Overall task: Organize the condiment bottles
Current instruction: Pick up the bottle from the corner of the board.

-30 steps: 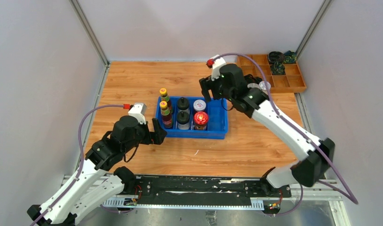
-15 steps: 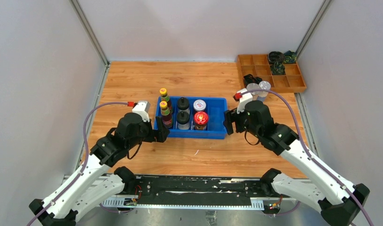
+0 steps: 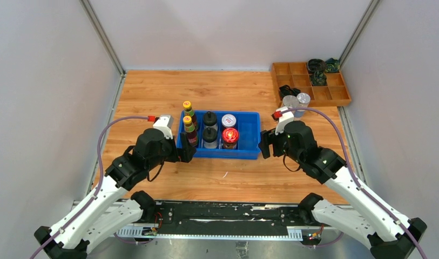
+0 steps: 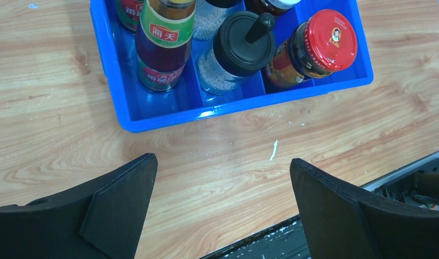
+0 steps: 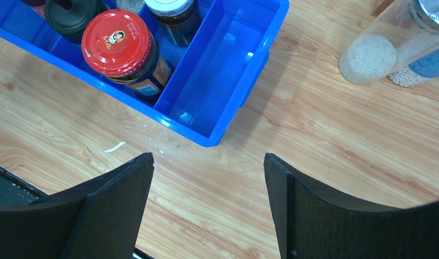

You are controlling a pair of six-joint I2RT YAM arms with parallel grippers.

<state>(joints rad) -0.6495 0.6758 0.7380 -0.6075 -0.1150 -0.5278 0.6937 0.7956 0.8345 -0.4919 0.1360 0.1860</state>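
Note:
A blue bin (image 3: 246,141) holds two yellow-capped sauce bottles (image 3: 188,115), two black-lidded shakers (image 3: 209,127), a white-lidded jar (image 3: 229,120) and a red-lidded jar (image 3: 230,135). Its right compartment is bare. Two silver-lidded jars (image 3: 295,100) stand on the table right of the bin, also in the right wrist view (image 5: 392,54). My left gripper (image 3: 184,150) is open and empty by the bin's near left corner (image 4: 168,116). My right gripper (image 3: 264,144) is open and empty by the bin's right end (image 5: 244,102). The red-lidded jar shows in both wrist views (image 4: 322,40) (image 5: 115,42).
A wooden compartment tray (image 3: 336,97) sits at the back right with black and green coiled items (image 3: 318,69); another black item (image 3: 286,90) lies at its near left corner. Metal frame posts and grey walls enclose the table.
My right arm has swung back from above the bin's far right corner to the table beside the bin's right end, uncovering the silver-lidded jars. My left gripper edged closer to the bin.

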